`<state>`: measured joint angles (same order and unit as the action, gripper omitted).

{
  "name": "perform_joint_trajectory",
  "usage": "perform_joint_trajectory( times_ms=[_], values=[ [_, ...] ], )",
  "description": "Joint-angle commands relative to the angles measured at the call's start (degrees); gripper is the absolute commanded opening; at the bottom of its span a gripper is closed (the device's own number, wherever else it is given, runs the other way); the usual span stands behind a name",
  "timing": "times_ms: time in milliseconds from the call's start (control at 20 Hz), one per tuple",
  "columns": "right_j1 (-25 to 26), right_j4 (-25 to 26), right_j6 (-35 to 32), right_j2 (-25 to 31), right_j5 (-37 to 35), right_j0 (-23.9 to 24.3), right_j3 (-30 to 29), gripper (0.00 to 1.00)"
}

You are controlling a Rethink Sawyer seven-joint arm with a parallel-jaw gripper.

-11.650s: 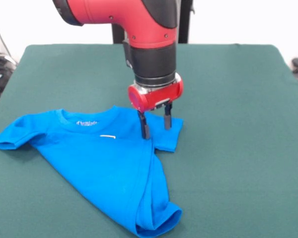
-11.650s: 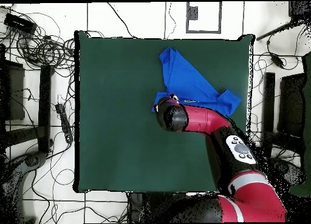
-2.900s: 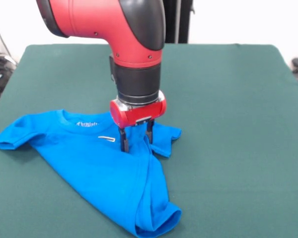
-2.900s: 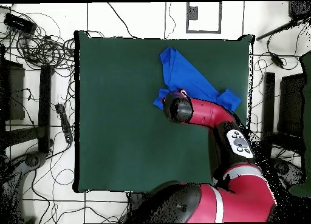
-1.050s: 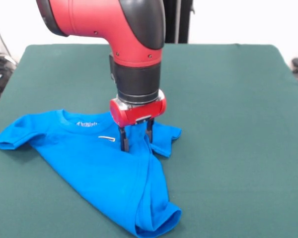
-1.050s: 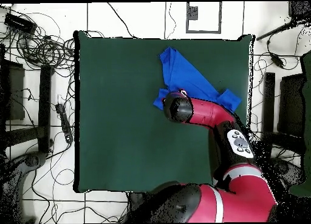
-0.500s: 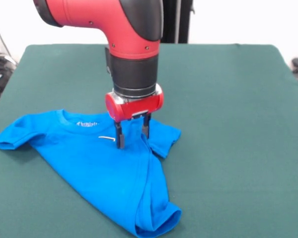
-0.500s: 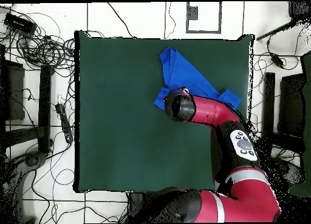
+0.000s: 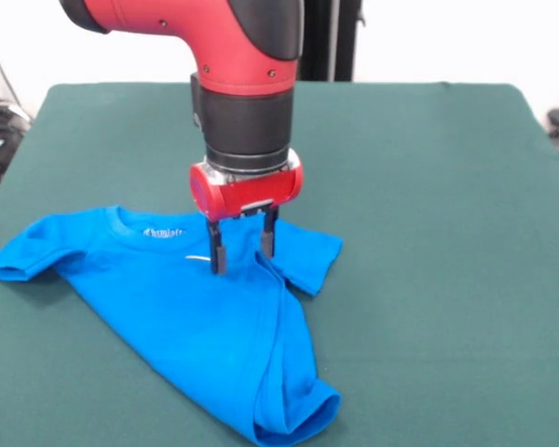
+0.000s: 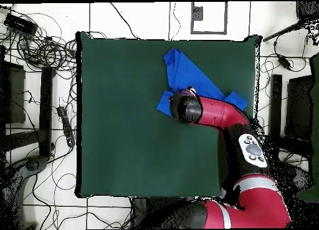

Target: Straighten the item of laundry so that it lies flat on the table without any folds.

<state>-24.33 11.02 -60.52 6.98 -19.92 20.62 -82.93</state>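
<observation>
On a green felt surface (image 9: 429, 186), the robot's jaws (image 9: 241, 247) stand apart, empty, tips at the crumpled blue T-shirt (image 9: 196, 307), which spreads beneath and before them.

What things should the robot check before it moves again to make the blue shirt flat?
1. Hand open: ok, its two fingers stand apart.
2. Hand over the blue shirt: ok, it sits above the upper chest area, near the collar.
3. Cloth between the fingers: cannot tell, the tips look close to the fabric.
4. Shirt flat: not ok, its lower part is folded into a bunched point near the front edge.
5. Room to spread: ok, bare green table lies beside the shirt.
6. Sleeves: ok, both lie spread out.
</observation>
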Motion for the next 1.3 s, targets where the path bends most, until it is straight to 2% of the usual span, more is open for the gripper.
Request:
perform_joint_trajectory(
  times_ms=[50,850,1200,1250,1300],
  values=[
    [1.5,-2.4,-11.8,1.1,-4.8,-2.1,-2.5,1.0],
    [1.9,-2.7,-13.2,1.2,-3.2,-3.1,-3.3,1.0],
    [2.1,-2.6,-12.3,2.8,-1.9,-1.8,-3.9,1.0],
    [2.1,-2.6,-12.2,3.0,-1.7,-1.6,-4.0,0.0],
    [2.1,-2.6,-12.3,2.9,-1.9,-1.7,-4.0,0.0]
  ],
)
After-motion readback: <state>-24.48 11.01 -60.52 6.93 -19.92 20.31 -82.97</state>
